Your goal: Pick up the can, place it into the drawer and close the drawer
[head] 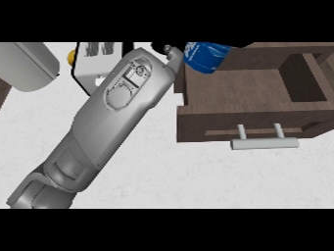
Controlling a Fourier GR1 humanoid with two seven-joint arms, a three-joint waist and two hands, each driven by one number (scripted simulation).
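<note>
From the lower left of the frame a grey forearm (101,132) rises diagonally across the white speckled worktop (198,176) toward the top centre. To its right sits the open brown wooden drawer (234,90), its pale bar handle (265,143) facing the lower edge. At the arm's far end only a sliver of the black hand (162,47) shows, so whether its fingers grip cannot be told; right beside it the blue can (207,56) is tilted over the drawer's upper left corner, white lettering on it unreadable. Upper left holds a white toaster (97,61) and a pale rounded object (21,66)
</note>
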